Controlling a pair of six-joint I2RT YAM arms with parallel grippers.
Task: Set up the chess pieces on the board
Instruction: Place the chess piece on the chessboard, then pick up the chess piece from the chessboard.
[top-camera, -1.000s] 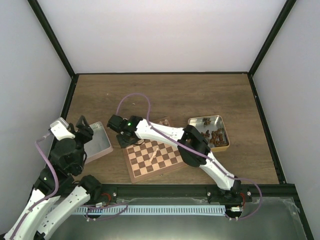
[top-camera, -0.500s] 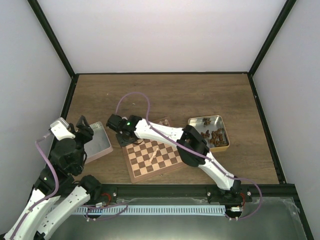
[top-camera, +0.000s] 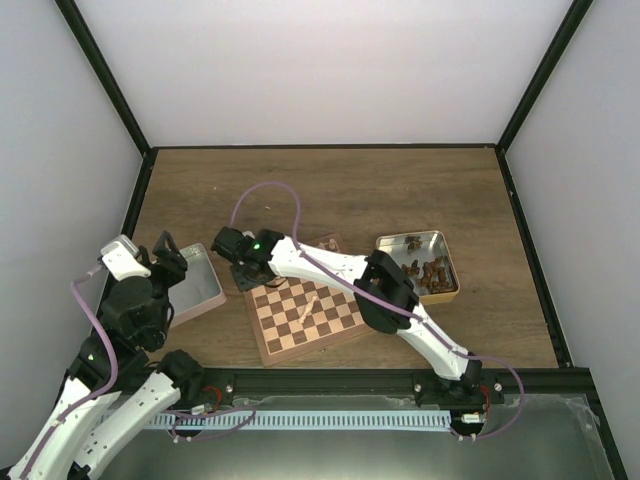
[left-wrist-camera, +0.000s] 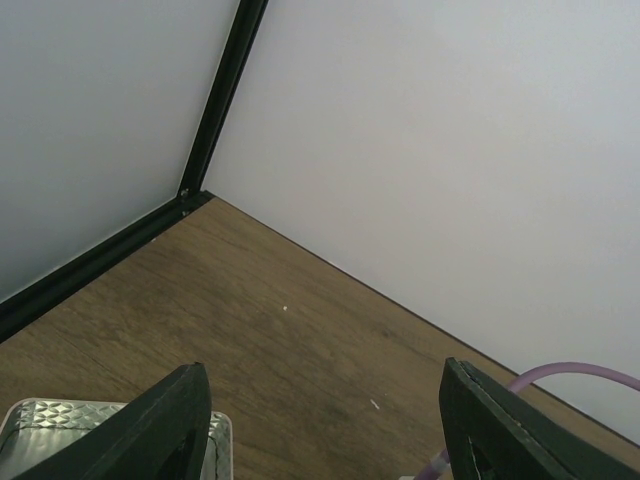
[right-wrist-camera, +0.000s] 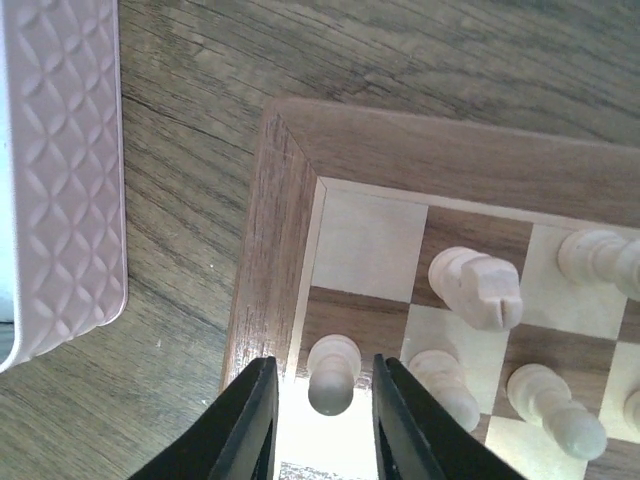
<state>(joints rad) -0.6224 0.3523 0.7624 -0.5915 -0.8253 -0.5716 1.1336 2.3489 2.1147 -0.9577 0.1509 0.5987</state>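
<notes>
The board (top-camera: 300, 349) lies at the table's front middle. In the right wrist view its corner rim (right-wrist-camera: 262, 230) shows, with several cream chess pieces on the squares beside it. A cream pawn (right-wrist-camera: 332, 372) stands upright on the dark square by the rim. My right gripper (right-wrist-camera: 323, 365) is open around that pawn, with a gap on each side. A taller cream piece (right-wrist-camera: 478, 287) and more pawns (right-wrist-camera: 445, 385) stand to its right. My left gripper (left-wrist-camera: 322, 368) is open and holds nothing, over the left tin's corner (left-wrist-camera: 60, 425).
A silver tin (top-camera: 195, 285) sits left of the board, close to its corner (right-wrist-camera: 60, 180). Another tin (top-camera: 425, 265) with dark brown pieces stands at the right. A pale piece (top-camera: 312, 298) lies on the board's middle. The right arm (top-camera: 340, 268) stretches across the board's far edge.
My right gripper's jaws have parted from the cream pawn, which now stands free on its square. That arm has edged slightly left. The left arm has barely moved.
</notes>
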